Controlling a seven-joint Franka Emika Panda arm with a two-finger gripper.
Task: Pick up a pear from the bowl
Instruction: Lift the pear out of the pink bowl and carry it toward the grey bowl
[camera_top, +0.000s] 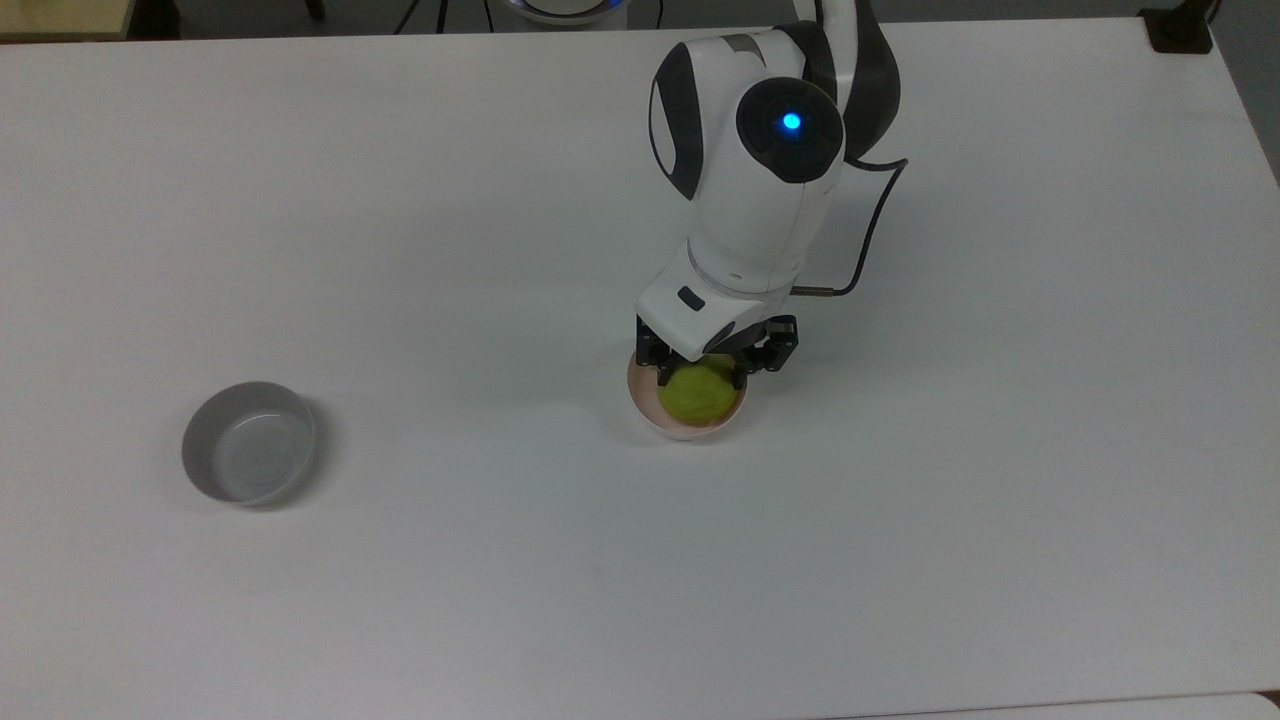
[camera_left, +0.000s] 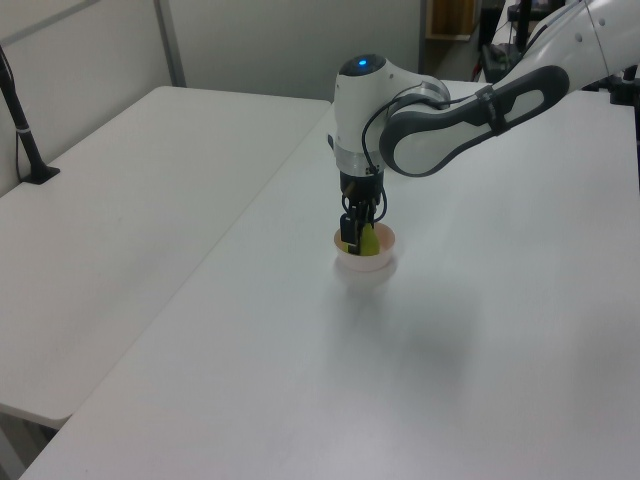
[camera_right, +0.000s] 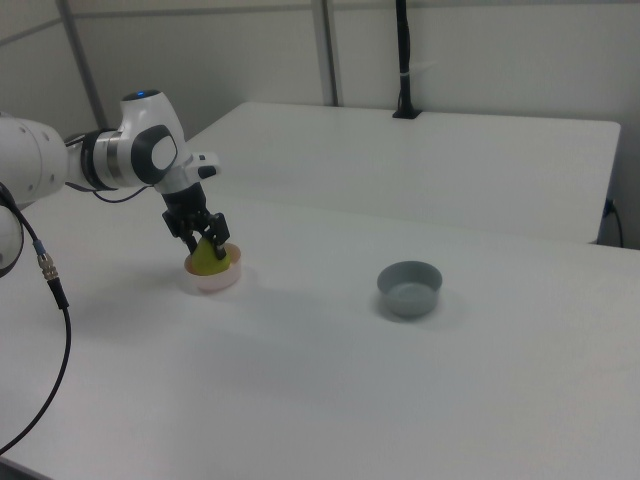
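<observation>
Tool at the pear in the bowl

The tool (camera_top: 702, 375) reaches into the pink bowl (camera_top: 688, 426), fingers on both sides of the pear (camera_top: 700, 392); it has closed on it. Grey bowl (camera_top: 248, 442) sits far off.

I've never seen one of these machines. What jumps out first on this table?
A white robot arm reaches down mid-table, its black gripper straddling a yellow-green pear that sits in a small pink bowl. Far off toward the top view's left stands a grey bowl.
</observation>
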